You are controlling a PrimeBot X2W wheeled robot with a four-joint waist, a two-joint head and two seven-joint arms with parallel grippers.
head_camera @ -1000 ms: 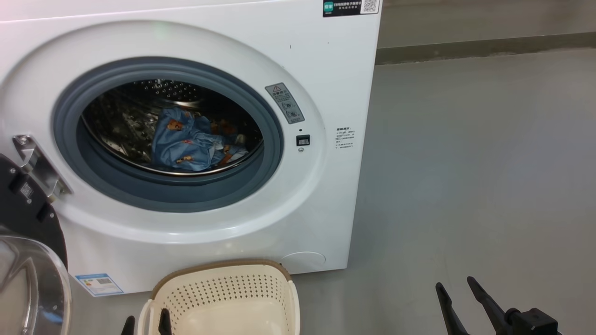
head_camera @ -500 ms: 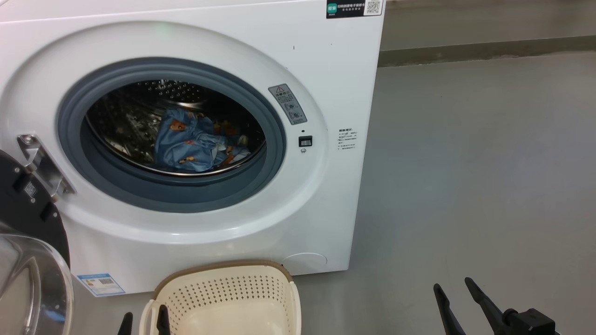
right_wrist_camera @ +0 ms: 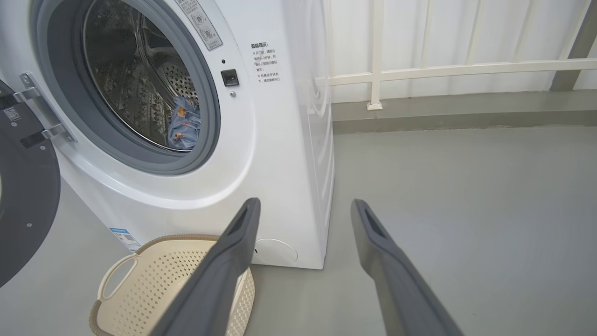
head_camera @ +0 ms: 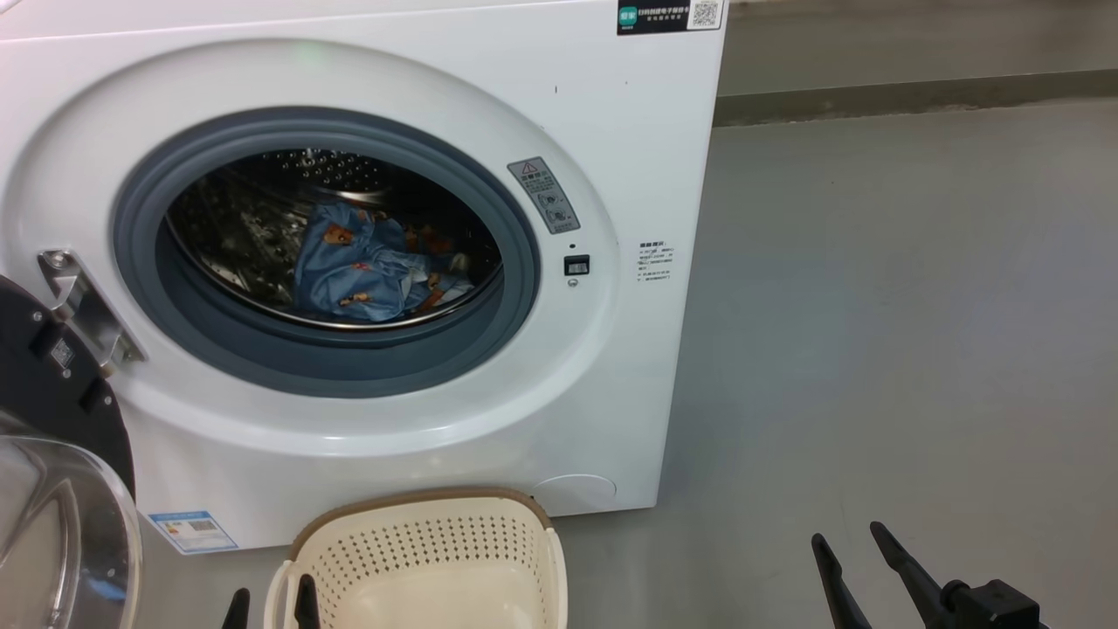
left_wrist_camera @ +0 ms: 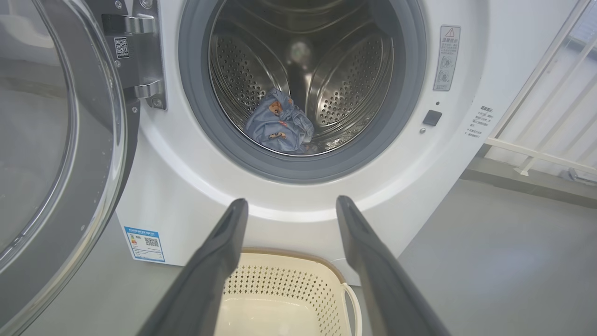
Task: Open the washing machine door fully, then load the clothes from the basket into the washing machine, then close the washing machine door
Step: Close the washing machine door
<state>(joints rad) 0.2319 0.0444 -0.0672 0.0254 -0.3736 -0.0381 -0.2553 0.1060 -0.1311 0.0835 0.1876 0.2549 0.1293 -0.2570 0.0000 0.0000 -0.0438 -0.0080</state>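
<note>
Door first: the washing machine door [head_camera: 48, 393] stands swung wide at the near left on its metal hinge [head_camera: 83, 306], so the opening step looks done; further right, in the steel drum of the washing machine [head_camera: 611, 175], the clothes [head_camera: 362, 271] lie in a blue, bear-printed heap; the basket [head_camera: 419, 542] stands on the floor just in front of the machine (what shows of its inside is bare), so loading looks done too. Closing the door is, I judge, all that is left. The left gripper [head_camera: 272, 607] sits at the basket's near left rim, jaws wide and empty; the right gripper [head_camera: 847, 535] hangs well to the right, jaws equally wide, holding nothing. The floor [head_camera: 873, 306] is smooth and grey; a white railing [right_wrist_camera: 443, 70] stands on a low kerb at the far right.
</note>
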